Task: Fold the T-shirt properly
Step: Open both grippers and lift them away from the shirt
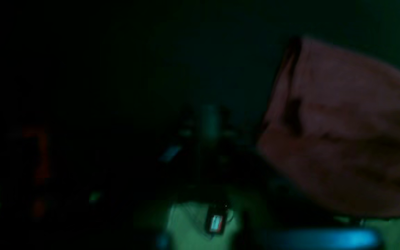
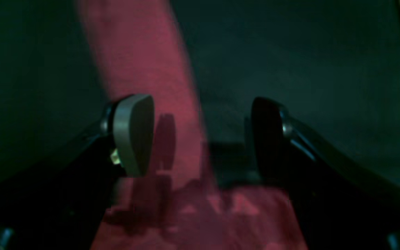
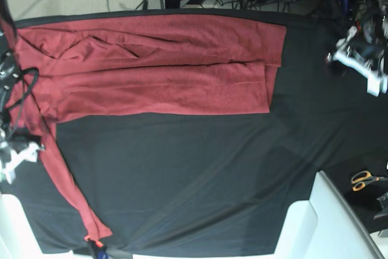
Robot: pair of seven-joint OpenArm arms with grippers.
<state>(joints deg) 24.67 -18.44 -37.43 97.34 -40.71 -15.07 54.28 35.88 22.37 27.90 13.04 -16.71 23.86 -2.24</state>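
One T-shirt (image 3: 157, 68), brick red, lies flat along the far edge of one black cloth sheet (image 3: 200, 174), body partly folded lengthwise. One long sleeve (image 3: 66, 180) trails down the base view's left side toward the near edge. Two arms: right gripper (image 2: 200, 135) has jaws spread wide, hovering over that sleeve, nothing pinched. Left gripper (image 3: 357, 59) sits off past the shirt's hem on the other side, closed, empty; its wrist view is too dark to add much. One pair of scissors (image 3: 365, 179) sits off the cloth.
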